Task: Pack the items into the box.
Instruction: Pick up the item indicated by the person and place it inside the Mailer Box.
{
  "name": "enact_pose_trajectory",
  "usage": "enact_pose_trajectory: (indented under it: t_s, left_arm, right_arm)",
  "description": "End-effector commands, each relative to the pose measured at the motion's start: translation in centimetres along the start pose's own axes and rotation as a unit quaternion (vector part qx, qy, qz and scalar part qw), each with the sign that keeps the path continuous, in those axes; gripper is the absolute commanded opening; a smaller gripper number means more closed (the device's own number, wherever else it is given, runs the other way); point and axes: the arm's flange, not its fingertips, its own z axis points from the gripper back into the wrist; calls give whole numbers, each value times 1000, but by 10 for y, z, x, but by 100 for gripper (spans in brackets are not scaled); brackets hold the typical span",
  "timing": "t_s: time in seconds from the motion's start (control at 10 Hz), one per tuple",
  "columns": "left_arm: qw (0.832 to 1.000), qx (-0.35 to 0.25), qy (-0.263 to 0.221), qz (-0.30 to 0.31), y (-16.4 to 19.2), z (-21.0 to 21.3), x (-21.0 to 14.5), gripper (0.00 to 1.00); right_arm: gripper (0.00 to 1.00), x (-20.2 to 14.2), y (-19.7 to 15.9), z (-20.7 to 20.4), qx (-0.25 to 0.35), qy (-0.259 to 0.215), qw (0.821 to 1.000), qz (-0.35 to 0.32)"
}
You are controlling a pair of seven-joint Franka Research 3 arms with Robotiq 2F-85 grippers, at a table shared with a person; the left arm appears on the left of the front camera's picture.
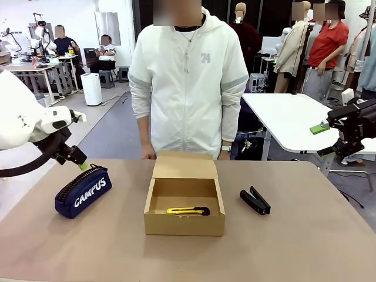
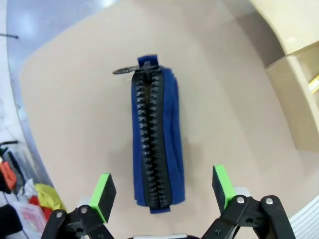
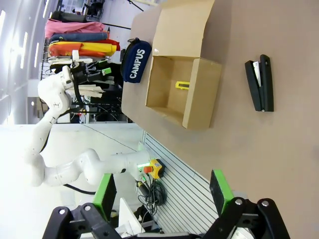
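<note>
Ok, status: table (image 1: 305, 247) is shared, with a person (image 1: 188, 88) standing at the far edge, hands down behind the box and not in the work area. The cardboard box (image 1: 184, 226) sits mid-table, lid flap folded back toward the person, top open. The navy CAMPUS pouch (image 1: 83, 191) lies on the table well to the robot's left of the box, zipper up. The left gripper (image 2: 162, 189) hangs over one end of the pouch, fingers spread wide and nothing between the pads yet. In the left wrist view the fingers straddle the pouch across its narrow width, so alignment looks right. Looks like the step is picking up the pouch. Suggest shifting toward mid-length before descending, since an end grip will likely let the soft body sag and catch the box wall. Come straight down, pads on the fabric sides and not on the zipper ridge. The right gripper (image 3: 162, 191) is parked high off the right side, fingers spread and empty. The black stapler (image 1: 255, 201) lies on the table just right of the box, not packed. The yellow stick (image 1: 187, 211), black at one end, is already on the box floor near the front wall. Lay the pouch behind it, long axis along the box length, because clearance looks tight.
</note>
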Motion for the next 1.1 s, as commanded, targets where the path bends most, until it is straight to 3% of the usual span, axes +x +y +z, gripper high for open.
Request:
enact_pose_trajectory:
  t_s: [0.0, 0.2, 0.5, 1.0]
  left_arm:
    - [998, 25, 60, 9, 14, -33, 39, 100]
    - [997, 36, 73, 3, 26, -69, 57, 100]
    - [991, 11, 130, -18, 26, -114, 52, 100]
    - [982, 3, 186, -16, 26, -148, 42, 100]
  right_arm:
    - [100, 1, 3, 2, 0, 7, 1000, -3]
    - [100, 1, 3, 2, 0, 7, 1000, -3]
    - [100, 1, 3, 2, 0, 7, 1000, -3]
    - [100, 1, 3, 2, 0, 7, 1000, -3]
